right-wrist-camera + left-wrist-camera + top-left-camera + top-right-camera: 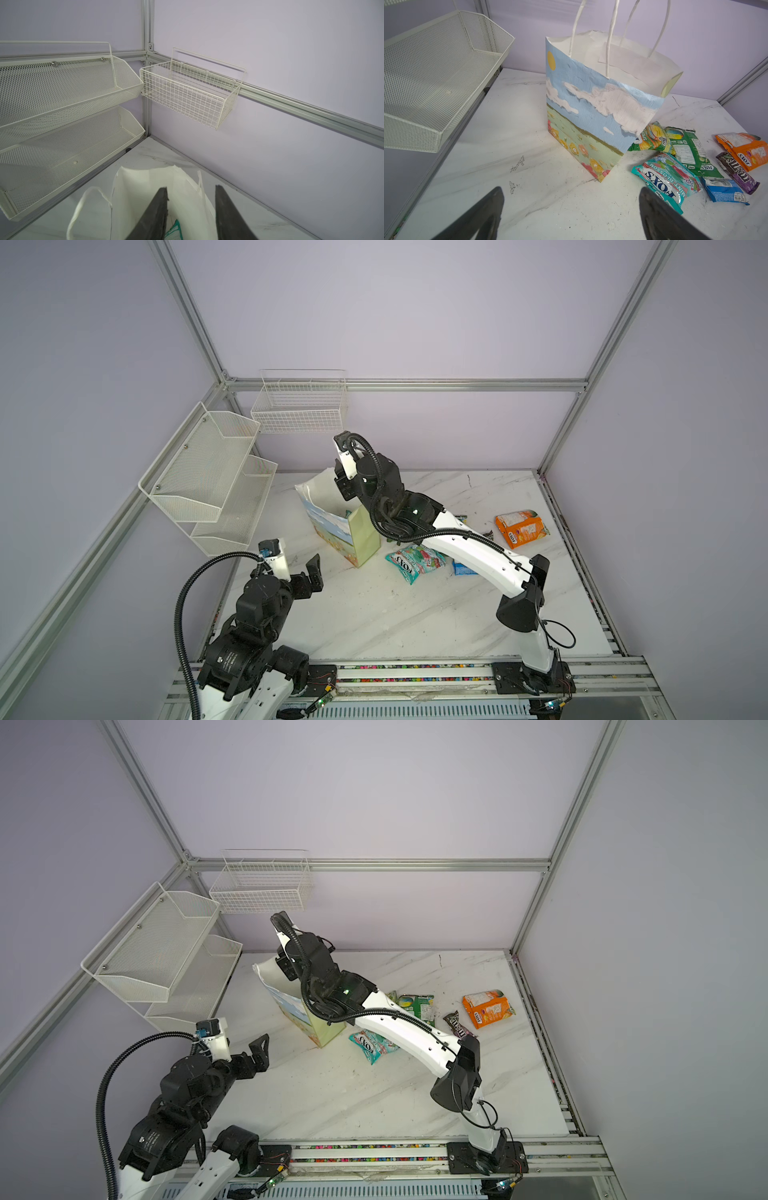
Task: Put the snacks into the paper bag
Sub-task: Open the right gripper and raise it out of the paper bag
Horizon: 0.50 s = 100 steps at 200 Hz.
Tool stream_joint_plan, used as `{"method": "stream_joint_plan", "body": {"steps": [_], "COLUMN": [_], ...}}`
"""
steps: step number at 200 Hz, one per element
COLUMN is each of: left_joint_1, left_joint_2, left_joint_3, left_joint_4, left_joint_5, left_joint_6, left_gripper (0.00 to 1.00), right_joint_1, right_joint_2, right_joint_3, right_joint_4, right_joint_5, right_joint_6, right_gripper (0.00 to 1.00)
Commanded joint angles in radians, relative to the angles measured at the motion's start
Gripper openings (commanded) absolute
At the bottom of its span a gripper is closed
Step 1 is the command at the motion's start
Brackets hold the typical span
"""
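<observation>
The paper bag [332, 526] [291, 1006] stands upright on the marble table, its painted sky-and-field face [591, 114] towards my left wrist camera. My right gripper [345, 485] [191, 207] hangs over the bag's mouth [145, 187], open. A teal snack [174, 230] lies low inside the bag beside one finger, apart from the other. On the table right of the bag lie two green packets [652, 137] [689, 153], a teal one [668, 180] [415, 562], a blue one [724, 190], a purple bar [737, 172] and an orange packet [519, 529]. My left gripper [311, 572] [571, 207] is open and holds nothing, left of the bag.
A two-tier white mesh rack [208, 481] hangs on the left wall. A white wire basket [299, 406] hangs on the back rail. My right arm [478, 556] reaches over part of the snack pile. Aluminium frame posts edge the table.
</observation>
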Motion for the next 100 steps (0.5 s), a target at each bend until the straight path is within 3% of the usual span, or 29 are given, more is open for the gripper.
{"method": "stream_joint_plan", "body": {"steps": [1,49,100], "left_joint_1": [-0.005,-0.007,-0.005], "left_joint_2": [-0.003,-0.001,-0.002], "left_joint_3": [-0.010,-0.010,-0.010], "left_joint_4": [0.021,0.021,0.021], "left_joint_5": [0.000,0.002,0.005], "left_joint_6": [-0.005,-0.005,-0.006], "left_gripper": [1.00,1.00,1.00], "right_joint_1": [0.003,0.003,-0.002], "right_joint_2": [-0.059,-0.143,-0.229], "right_joint_3": [-0.035,-0.125,-0.252], "right_joint_4": [0.035,0.044,0.049], "right_joint_5": [-0.013,-0.024,0.039], "right_joint_6": [0.025,0.063,0.097], "right_gripper": [0.43,0.52,0.58]}}
